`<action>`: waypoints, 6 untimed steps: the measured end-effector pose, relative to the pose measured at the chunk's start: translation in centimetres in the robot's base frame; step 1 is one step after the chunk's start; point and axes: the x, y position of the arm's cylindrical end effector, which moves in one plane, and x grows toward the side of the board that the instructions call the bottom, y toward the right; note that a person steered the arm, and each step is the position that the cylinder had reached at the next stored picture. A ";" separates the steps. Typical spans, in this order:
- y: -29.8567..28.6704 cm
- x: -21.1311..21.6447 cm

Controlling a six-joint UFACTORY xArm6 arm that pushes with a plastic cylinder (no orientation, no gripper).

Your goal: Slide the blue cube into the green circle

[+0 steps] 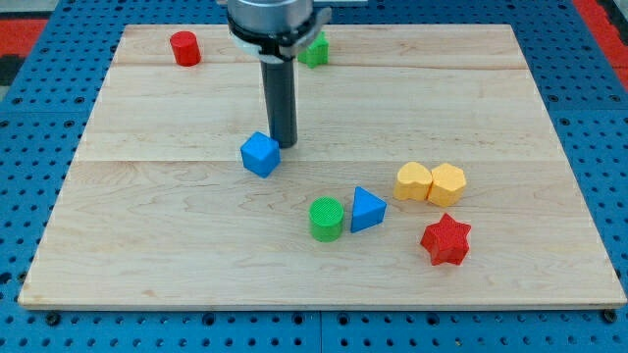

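The blue cube (260, 154) sits on the wooden board left of centre. The green circle, a short green cylinder (326, 218), stands below and to the right of it, apart from it. My tip (284, 145) is down on the board just above and to the right of the blue cube, touching or nearly touching its upper right corner. The rod rises straight up to the arm at the view's top.
A blue triangle (368, 209) sits just off the green cylinder's right side. A yellow heart-like block (413, 181) and a yellow hexagon (446, 184) sit side by side at the right. A red star (446, 240) lies below them. A red cylinder (184, 48) is top left; a green block (316, 49) is partly hidden behind the arm.
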 end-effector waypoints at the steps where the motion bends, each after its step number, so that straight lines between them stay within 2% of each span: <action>1: -6.7 0.4; 3: -17.9 2.2; 5: 4.3 3.1; 6: -3.6 3.1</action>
